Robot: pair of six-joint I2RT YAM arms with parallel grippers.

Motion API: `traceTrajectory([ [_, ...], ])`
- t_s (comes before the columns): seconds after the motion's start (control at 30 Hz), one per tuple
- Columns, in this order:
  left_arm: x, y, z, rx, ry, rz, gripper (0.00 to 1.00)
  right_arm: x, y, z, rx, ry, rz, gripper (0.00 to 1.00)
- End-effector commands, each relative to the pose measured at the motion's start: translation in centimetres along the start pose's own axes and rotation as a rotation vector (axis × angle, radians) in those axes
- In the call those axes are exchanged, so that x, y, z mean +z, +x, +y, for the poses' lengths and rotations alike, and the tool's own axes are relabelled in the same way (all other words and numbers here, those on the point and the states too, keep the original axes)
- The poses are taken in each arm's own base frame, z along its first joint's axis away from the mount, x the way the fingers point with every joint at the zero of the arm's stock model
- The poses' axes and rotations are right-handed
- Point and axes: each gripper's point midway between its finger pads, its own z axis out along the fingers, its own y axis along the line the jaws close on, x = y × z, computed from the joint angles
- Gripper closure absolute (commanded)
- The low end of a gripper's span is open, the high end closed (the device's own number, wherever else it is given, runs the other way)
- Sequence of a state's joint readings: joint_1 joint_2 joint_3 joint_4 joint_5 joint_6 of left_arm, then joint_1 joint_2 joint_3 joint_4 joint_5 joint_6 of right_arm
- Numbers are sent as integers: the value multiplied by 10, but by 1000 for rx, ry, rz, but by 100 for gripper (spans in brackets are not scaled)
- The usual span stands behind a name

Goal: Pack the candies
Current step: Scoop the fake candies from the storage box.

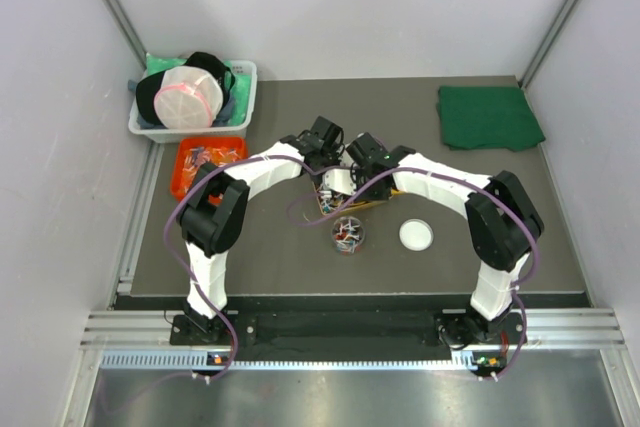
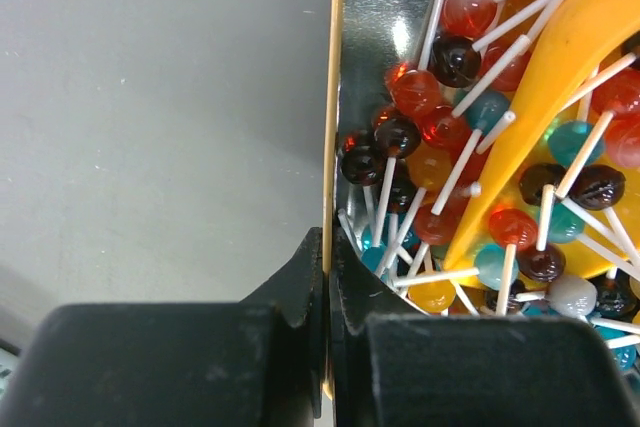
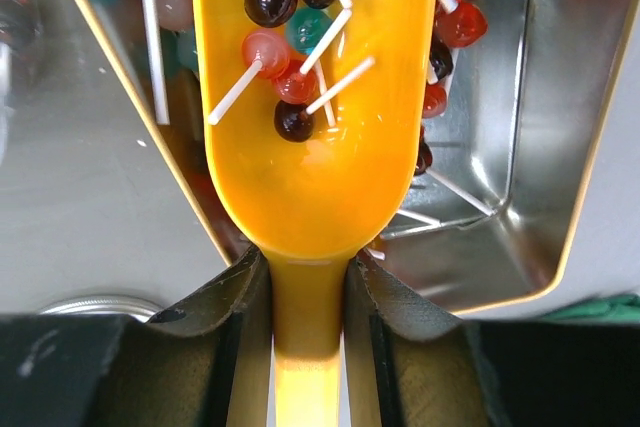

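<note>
The left tool pinches the wall of the tin, the right tool clamps the orange scoop, and the light, rolly candies sit in the tin near the middle of the bench, best scooped, not pinched.

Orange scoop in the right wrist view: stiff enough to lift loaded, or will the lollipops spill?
The scoop looks like rigid moulded plastic, so it should lift without flexing. The right gripper pinches only its narrow handle, so it may pivot. The lollipops lie loose in its glossy bowl; round heads could roll, though the sticks probably hinder that.
</note>
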State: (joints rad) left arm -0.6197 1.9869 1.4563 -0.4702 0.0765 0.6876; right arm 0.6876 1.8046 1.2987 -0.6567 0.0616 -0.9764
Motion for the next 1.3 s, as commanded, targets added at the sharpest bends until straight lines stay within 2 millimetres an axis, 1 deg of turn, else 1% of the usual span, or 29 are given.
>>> traceTrajectory([
  [0.0,-4,13,-65,250,241,27,100,-38,-17,-97,171,337,-185,100],
  [0.03,-4,16,-68,265,248,31,100,-35,-17,-96,172,336,-189,100],
  [0.1,-4,15,-73,292,250,28,100,-32,-18,-94,172,334,-199,100],
  [0.17,-2,20,-79,323,258,39,100,-29,-17,-93,168,346,-202,100],
  [0.27,0,22,-82,346,258,43,100,-33,-15,-96,172,349,-211,100],
  [0.47,2,25,-86,354,268,43,100,-54,-9,-113,200,415,-244,100],
  [0.67,3,26,-91,377,280,46,100,-56,-5,-112,191,428,-238,100],
  [0.87,7,34,-95,391,293,76,100,-65,2,-118,165,470,-211,100],
  [1.03,8,33,-95,383,290,69,100,-73,10,-123,164,506,-184,100],
  [1.13,8,29,-93,378,283,59,100,-75,13,-122,165,514,-185,100],
  [1.27,10,22,-90,333,270,48,100,-73,14,-116,163,495,-181,100],
])
